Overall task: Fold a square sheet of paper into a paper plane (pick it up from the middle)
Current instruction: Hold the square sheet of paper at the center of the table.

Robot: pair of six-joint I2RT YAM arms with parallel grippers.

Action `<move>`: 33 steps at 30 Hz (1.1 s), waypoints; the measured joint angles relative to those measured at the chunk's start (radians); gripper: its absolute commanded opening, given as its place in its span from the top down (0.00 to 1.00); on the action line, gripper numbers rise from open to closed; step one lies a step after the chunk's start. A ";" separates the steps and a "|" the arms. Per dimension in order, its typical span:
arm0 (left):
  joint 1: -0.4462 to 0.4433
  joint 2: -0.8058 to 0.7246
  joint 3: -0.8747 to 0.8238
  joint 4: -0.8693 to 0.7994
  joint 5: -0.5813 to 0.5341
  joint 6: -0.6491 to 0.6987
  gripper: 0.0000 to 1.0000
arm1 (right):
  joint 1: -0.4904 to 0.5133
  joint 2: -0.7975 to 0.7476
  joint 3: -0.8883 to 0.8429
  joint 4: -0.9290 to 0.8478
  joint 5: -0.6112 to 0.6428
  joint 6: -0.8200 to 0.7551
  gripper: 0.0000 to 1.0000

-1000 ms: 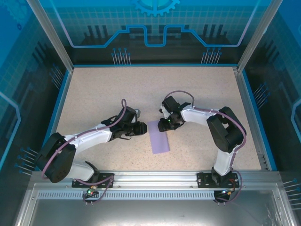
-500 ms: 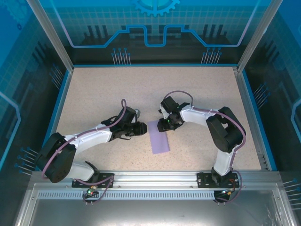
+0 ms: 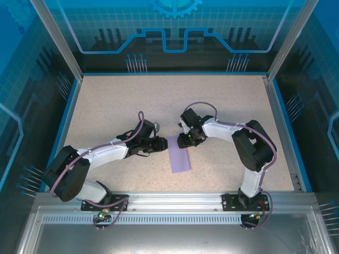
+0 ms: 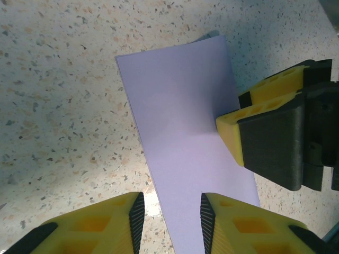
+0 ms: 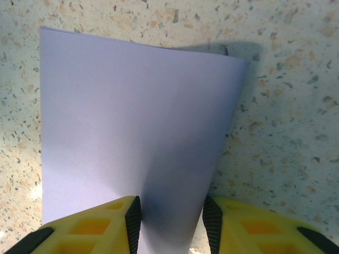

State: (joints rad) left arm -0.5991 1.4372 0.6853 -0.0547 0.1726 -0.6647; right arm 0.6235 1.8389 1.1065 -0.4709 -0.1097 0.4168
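Top view: the lilac sheet of paper (image 3: 179, 156), folded into a strip, lies mid-table (image 3: 106, 106), a bit toward the front edge. The left gripper (image 3: 162, 144) and right gripper (image 3: 184, 142) are at its far end. Left wrist: jaws part-open, straddling the paper's edge. Right wrist: same deal, jaws apart over the paper.

In the top view, the right gripper (image 3: 181, 142) is covering the far end of the sheet of paper (image 3: 180, 157), and its fingertips are appearing too small to tell any contact. In the left wrist view, the bottom edge is cutting off the left gripper (image 4: 169, 209) and the sheet's near end, and the right edge is cutting the other gripper's body.
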 measured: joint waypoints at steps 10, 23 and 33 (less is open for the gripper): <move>-0.054 0.100 0.000 0.064 0.008 -0.055 0.67 | 0.000 0.000 0.000 0.000 0.005 0.013 0.61; -0.074 0.172 0.009 0.125 0.027 -0.071 0.72 | 0.001 0.000 -0.001 0.003 0.006 0.021 0.61; -0.078 0.199 0.021 0.151 0.034 -0.071 0.72 | 0.007 0.000 -0.001 0.005 0.021 0.032 0.61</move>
State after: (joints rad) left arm -0.6773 1.6360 0.7067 0.0963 0.2062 -0.7353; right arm 0.6304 1.8389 1.1053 -0.4664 -0.0891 0.4484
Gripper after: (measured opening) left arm 0.279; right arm 0.390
